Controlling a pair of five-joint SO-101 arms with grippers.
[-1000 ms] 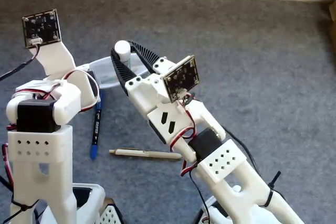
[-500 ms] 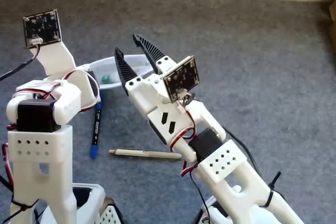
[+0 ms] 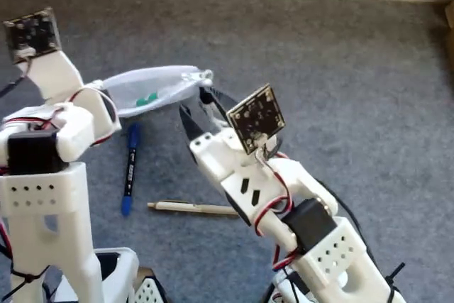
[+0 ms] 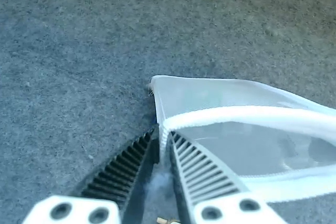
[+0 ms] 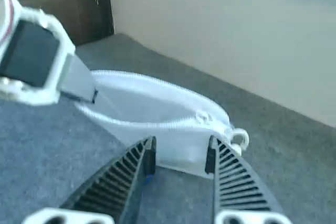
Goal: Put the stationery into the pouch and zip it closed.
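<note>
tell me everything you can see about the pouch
The pouch is a soft, translucent white bag with a white zip track along its top edge and a small ring pull at one end. Two small green items show through its wall. It stretches sideways above the grey carpet. The left gripper has its jaws shut on the corner opposite the pull. The right gripper is open near the pull end, not touching. Whether the zip is closed is unclear.
</note>
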